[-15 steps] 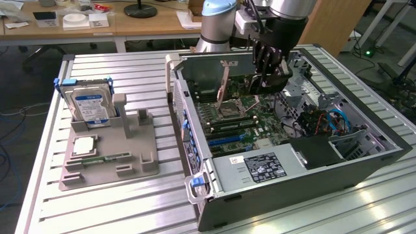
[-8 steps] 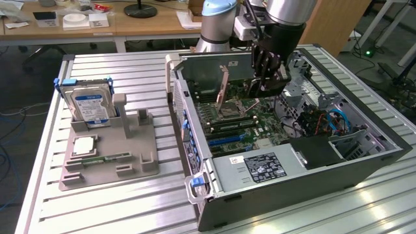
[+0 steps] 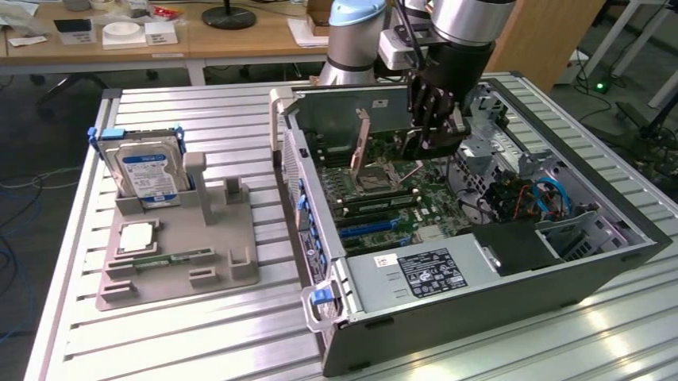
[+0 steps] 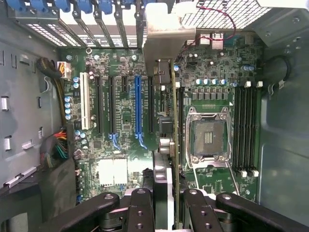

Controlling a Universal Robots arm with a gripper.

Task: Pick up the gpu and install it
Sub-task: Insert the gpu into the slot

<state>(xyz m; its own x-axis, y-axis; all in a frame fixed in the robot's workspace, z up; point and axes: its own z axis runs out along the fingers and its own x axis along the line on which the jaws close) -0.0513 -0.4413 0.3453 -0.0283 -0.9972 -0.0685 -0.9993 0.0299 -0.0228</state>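
Note:
I hold the gpu (image 4: 165,145) edge-on, with my gripper (image 4: 167,210) shut on it and black fingers (image 4: 141,208) on either side. Its silver end bracket (image 4: 164,38) points toward the case's rear slot covers. The card hangs just above the green motherboard (image 4: 120,130), over the gap between the expansion slots and the CPU socket (image 4: 207,135). In the exterior view my gripper (image 3: 434,136) reaches down into the open computer case (image 3: 477,302), with the gpu (image 3: 414,145) under it; whether the card touches a slot is unclear.
A blue expansion slot (image 4: 137,106) and black slots lie beside the card. Memory slots (image 4: 246,130) sit past the socket. Outside the case, a grey holder (image 3: 180,262) carries the hard drive (image 3: 148,171), a processor (image 3: 138,236) and a memory stick (image 3: 175,259).

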